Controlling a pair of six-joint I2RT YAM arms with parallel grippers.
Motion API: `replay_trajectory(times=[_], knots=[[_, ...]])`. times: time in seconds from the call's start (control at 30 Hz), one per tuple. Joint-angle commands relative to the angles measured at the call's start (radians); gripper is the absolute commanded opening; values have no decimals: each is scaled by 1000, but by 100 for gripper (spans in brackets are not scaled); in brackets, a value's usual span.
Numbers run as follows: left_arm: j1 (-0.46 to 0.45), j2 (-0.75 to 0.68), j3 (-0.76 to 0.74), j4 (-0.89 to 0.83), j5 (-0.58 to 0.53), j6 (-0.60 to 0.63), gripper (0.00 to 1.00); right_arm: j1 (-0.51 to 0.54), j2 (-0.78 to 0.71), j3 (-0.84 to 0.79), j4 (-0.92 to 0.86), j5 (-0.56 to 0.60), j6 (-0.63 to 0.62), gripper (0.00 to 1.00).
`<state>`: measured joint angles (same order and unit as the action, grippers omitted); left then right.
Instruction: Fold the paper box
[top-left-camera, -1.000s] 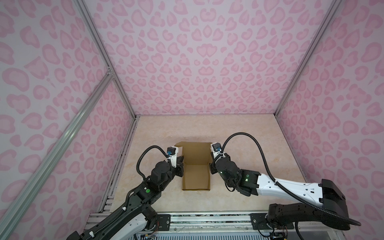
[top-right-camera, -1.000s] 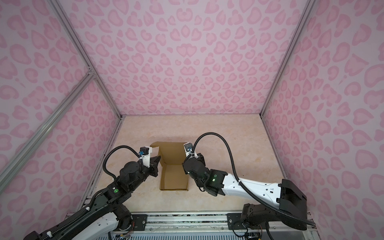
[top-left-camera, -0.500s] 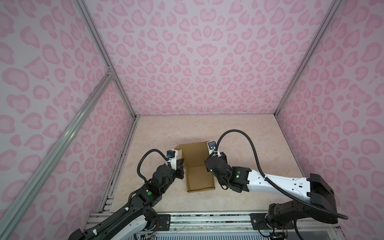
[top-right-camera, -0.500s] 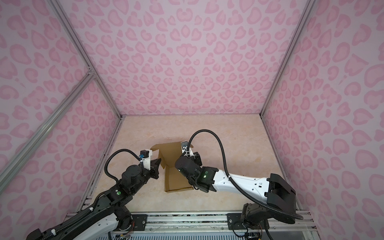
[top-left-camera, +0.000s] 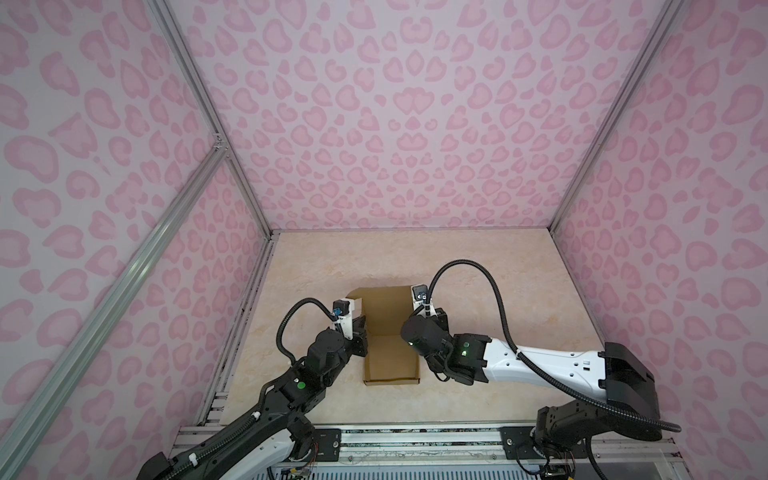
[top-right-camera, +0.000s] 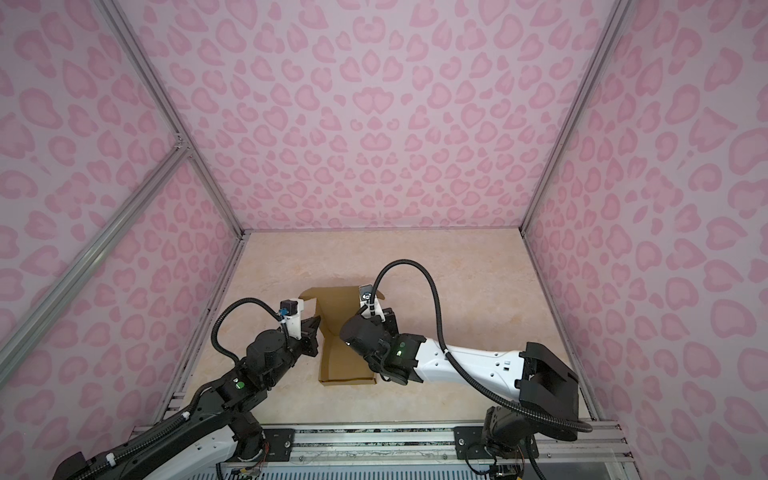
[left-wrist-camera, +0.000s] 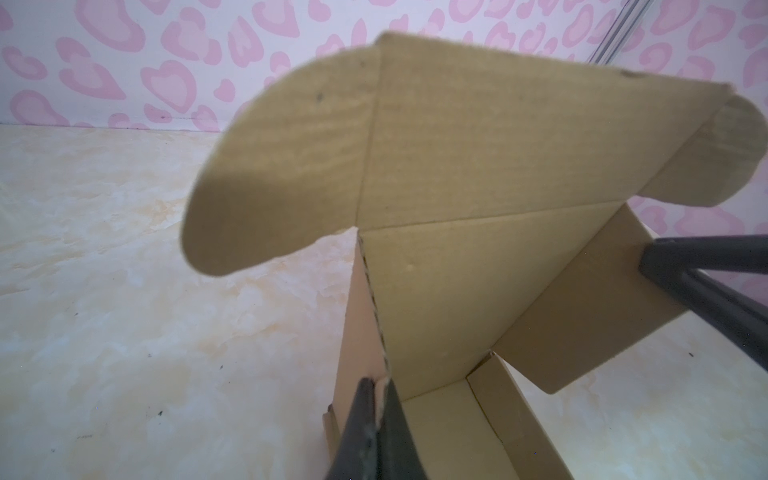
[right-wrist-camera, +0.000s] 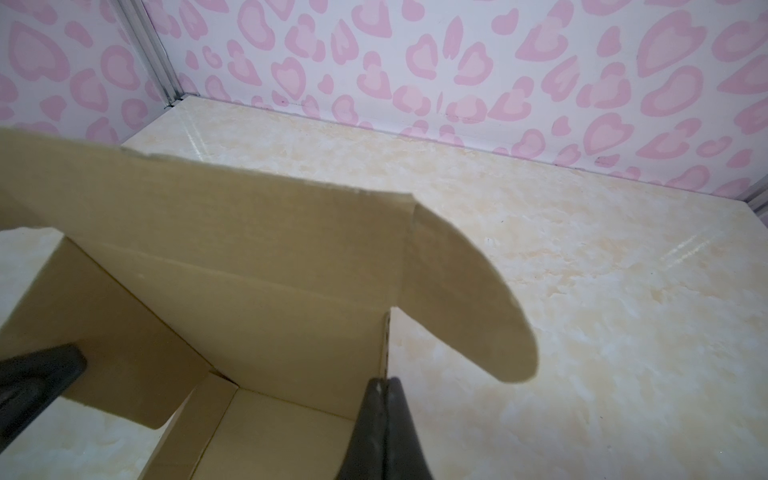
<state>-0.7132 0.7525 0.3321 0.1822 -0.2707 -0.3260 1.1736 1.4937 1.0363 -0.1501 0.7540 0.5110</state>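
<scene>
Box (top-left-camera: 390, 357): I see one, brown cardboard, its shallow tray flat near the middle of the desk (top-left-camera: 478, 270), lid (top-left-camera: 384, 307) upright with two rounded flaps (left-wrist-camera: 282, 166). I have two pincers on it, both at the lid end: left pincer (left-wrist-camera: 376, 384) clenched on its left side, right pincer (right-wrist-camera: 384, 382) clenched on its right side.

Walls (top-left-camera: 395, 124) on three sides, white with pink heart-like blotches. Silver aluminium frame posts (top-left-camera: 208, 124) in the corners, a diagonal brace (top-left-camera: 124, 282) on the left wall. Beige marbled floor (top-left-camera: 478, 257), evenly lit. Metal rail (top-left-camera: 415, 440) along the near edge.
</scene>
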Motion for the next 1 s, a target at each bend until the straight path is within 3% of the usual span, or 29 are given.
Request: replay_trajectory(times=[0.0,0.5,0.97], knots=[[-10,8,6,64,-12,-20,4,3,20,5,-32,19,51,0],[-91,-61,-69,81,-102,-22,4,54,57,11,-75,130,116,0],[-149,-137,-147,76,-170,-34,3,111,86,-4,-82,156,151,0]])
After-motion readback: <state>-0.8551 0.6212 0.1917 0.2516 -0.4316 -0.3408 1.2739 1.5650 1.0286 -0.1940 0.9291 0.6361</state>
